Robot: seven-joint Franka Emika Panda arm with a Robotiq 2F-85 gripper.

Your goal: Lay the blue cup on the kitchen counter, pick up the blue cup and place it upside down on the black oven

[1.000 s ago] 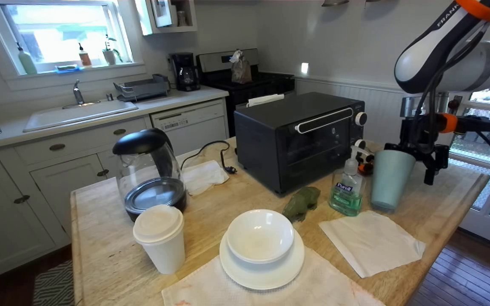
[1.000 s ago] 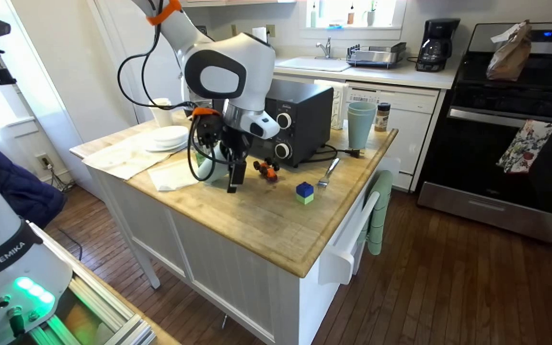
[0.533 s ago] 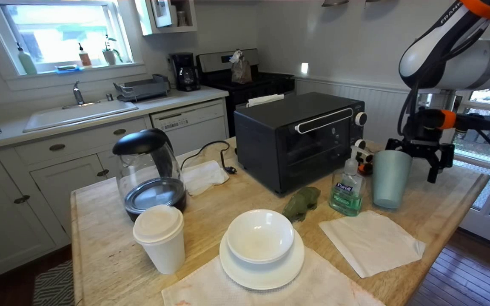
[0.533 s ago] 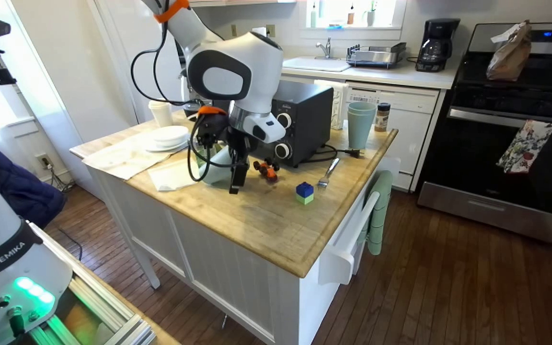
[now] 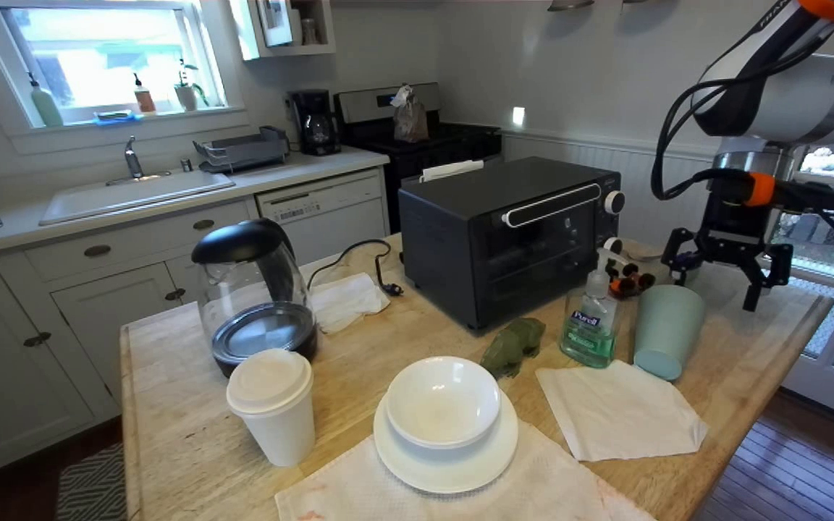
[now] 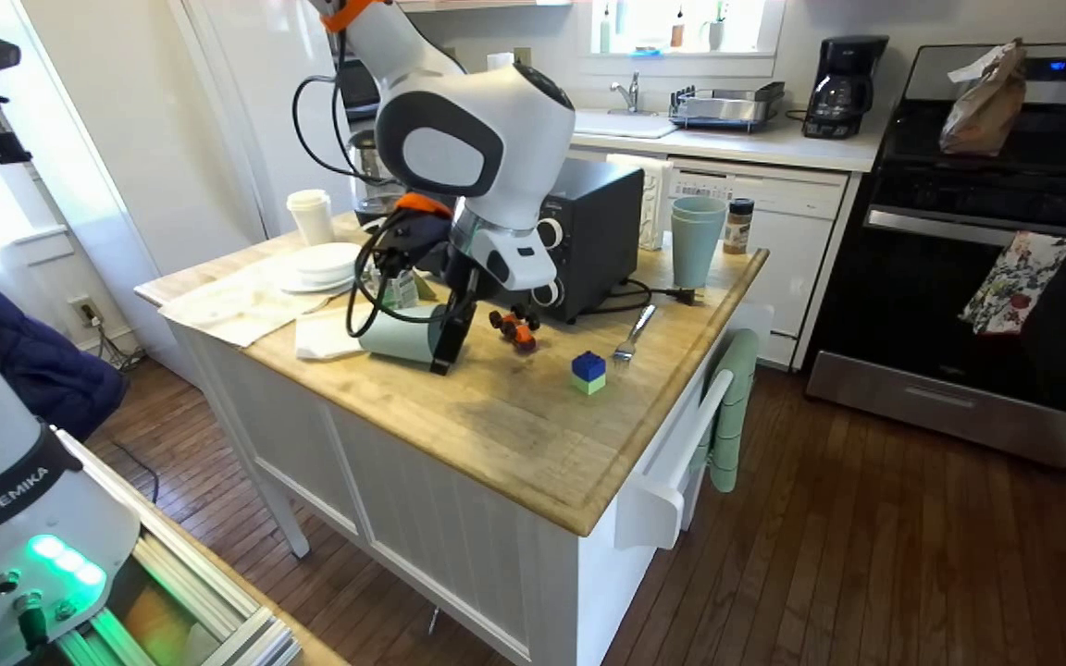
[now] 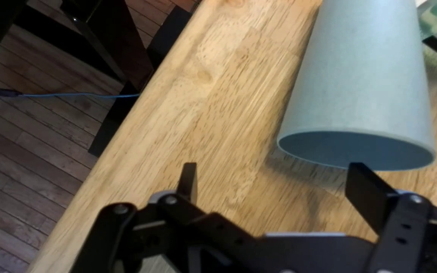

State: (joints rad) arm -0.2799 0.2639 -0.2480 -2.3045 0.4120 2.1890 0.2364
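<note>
The blue cup, pale blue-grey, lies on its side on the wooden kitchen counter (image 5: 359, 376), between the hand sanitizer and the counter's edge. It shows in both exterior views (image 5: 667, 329) (image 6: 397, 335) and in the wrist view (image 7: 360, 76), its open mouth facing my gripper. My gripper (image 7: 273, 182) is open and empty just off the mouth end, its right finger overlapping the rim in the wrist view. In both exterior views the gripper (image 5: 715, 286) (image 6: 445, 356) is low over the counter. The black oven (image 5: 439, 250) (image 6: 593, 231) stands on the counter, its top bare.
Hand sanitizer (image 5: 591, 333) stands close beside the cup, a napkin (image 5: 620, 416) by its base. An orange toy vehicle (image 6: 516, 327), a block (image 6: 588, 372) and a fork (image 6: 635, 333) lie nearby. Similar stacked cups (image 6: 696, 245) stand beyond the oven. A frog figure (image 5: 515, 347) sits before the oven.
The cup has gone from tilted to lying on its side, its base toward the napkin, which has shifted slightly. The gripper has barely moved.
</note>
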